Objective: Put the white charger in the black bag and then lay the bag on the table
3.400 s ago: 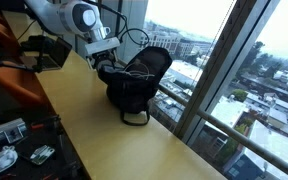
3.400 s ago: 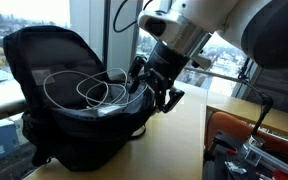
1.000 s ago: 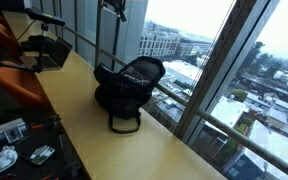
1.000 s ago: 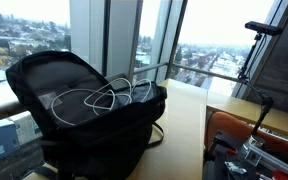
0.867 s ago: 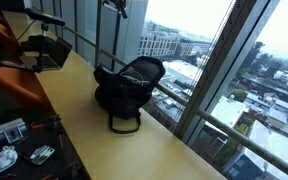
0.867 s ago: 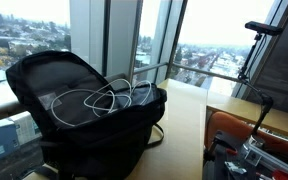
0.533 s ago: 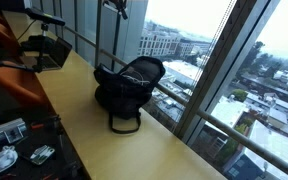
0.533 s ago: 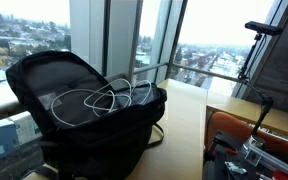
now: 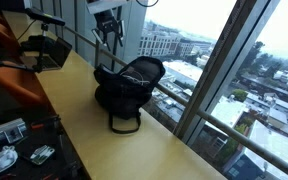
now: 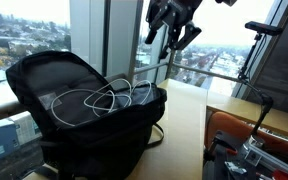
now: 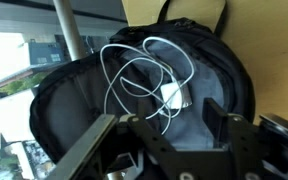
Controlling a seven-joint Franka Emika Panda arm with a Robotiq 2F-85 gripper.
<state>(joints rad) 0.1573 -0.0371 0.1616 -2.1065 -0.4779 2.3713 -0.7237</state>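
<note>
Above the black bag, pincer back in view, white charger inside

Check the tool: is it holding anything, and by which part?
Nothing is held. The tool hangs open above the black bag, clear of it. The white charger lies loose in the open bag.

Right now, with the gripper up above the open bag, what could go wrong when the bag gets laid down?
1. The white charger lies loose in the open mouth of the black bag, cable loops near the rim; tipping the bag could spill them.
2. The bag seems close to the window-side edge of the table; a push might slide it off.
3. The open gripper could snag a loop when descending.
</note>
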